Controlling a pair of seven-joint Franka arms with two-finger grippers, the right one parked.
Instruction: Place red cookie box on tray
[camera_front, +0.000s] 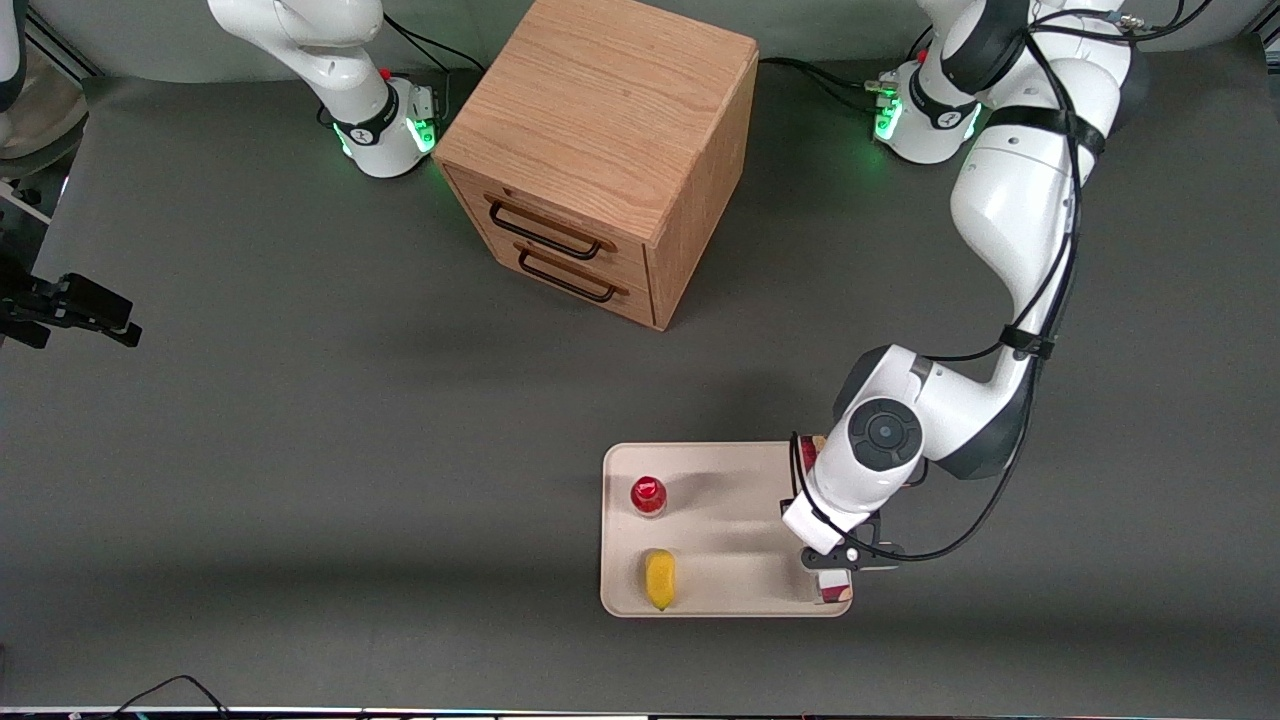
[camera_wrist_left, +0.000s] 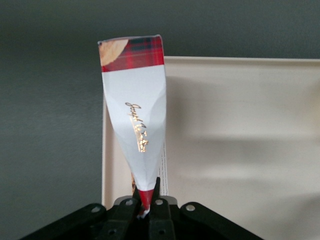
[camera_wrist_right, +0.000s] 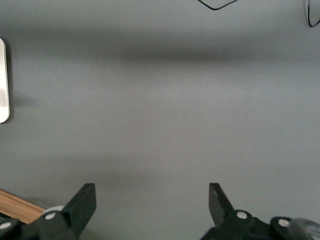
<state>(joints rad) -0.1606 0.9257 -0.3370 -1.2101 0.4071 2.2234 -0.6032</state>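
Note:
My left gripper (camera_front: 832, 560) is shut on the red cookie box (camera_wrist_left: 135, 110), a long flat box with a white panel, gold script and a red tartan end. The fingers (camera_wrist_left: 159, 192) pinch it near its middle. In the front view the box (camera_front: 830, 590) is mostly hidden under the wrist; its ends show along the tray's edge toward the working arm. The cream-white tray (camera_front: 725, 520) lies under it. In the left wrist view the box lies over the tray's rim (camera_wrist_left: 106, 165); whether it rests on the tray I cannot tell.
On the tray stand a small red-capped bottle (camera_front: 648, 494) and a yellow object (camera_front: 660, 578), toward the parked arm's end. A wooden drawer cabinet (camera_front: 600, 150) stands farther from the front camera. The tray's edge shows in the right wrist view (camera_wrist_right: 3, 80).

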